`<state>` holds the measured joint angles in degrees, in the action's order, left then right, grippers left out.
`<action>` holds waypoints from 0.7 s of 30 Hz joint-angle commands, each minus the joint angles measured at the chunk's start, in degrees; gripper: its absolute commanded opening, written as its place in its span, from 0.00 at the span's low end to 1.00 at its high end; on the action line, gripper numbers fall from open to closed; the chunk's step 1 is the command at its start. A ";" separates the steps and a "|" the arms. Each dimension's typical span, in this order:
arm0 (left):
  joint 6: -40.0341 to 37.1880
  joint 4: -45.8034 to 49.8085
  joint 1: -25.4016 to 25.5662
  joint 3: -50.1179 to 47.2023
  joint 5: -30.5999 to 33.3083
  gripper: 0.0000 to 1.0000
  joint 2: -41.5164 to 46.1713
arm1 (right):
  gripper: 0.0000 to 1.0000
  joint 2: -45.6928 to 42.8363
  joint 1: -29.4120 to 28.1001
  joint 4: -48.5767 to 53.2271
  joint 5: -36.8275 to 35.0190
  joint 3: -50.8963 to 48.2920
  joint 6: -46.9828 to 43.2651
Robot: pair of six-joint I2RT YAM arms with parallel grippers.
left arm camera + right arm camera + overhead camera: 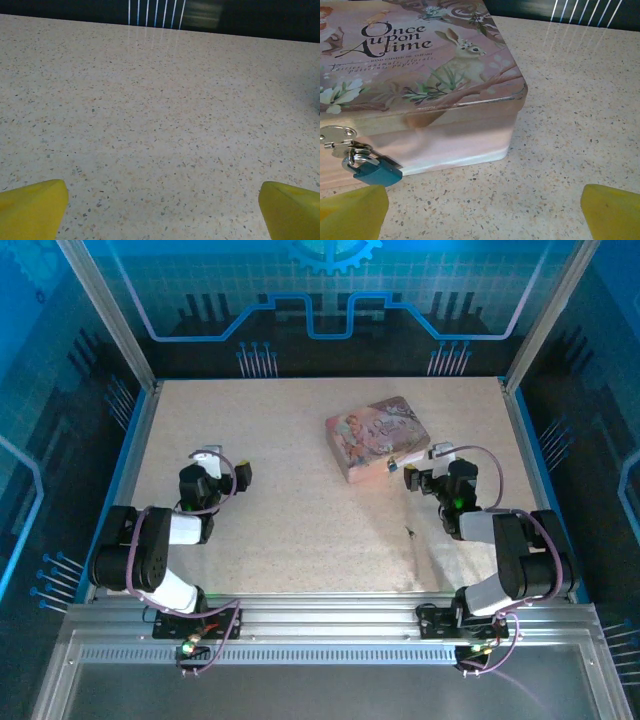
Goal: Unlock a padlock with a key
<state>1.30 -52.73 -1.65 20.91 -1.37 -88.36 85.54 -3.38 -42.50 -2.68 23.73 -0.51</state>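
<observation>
Both spread, left pincer (162, 209) over table (160, 100), right pincer (482, 210) facing padlock (374, 172) on tin (435, 75)

Speckled beige bench (300, 530). Blue-lit walls (330, 290) on three sides, printed with circuit lines and a gear. Aluminium posts (110, 315) at far corners; slotted rails (330, 625) along near edge.

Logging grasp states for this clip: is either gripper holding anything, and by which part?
Nothing is held. The left gripper stands open over the table; the right gripper stands open short of the padlock, which hangs on the tin.
</observation>
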 commanded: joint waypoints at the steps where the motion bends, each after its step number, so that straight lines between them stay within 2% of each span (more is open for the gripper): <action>1: -1.21 0.11 -0.02 1.00 -1.25 0.99 -0.53 | 1.00 0.60 -0.66 -1.27 -0.61 0.71 -0.80; 21: -1.16 0.13 0.00 1.03 -1.19 0.99 -0.51 | 1.00 0.68 0.36 -0.56 0.83 1.15 -0.27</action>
<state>1.30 -52.73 -1.65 20.91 -1.37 -88.36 85.54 -3.33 -42.50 -2.55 23.73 -0.49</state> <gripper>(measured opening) 0.990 0.997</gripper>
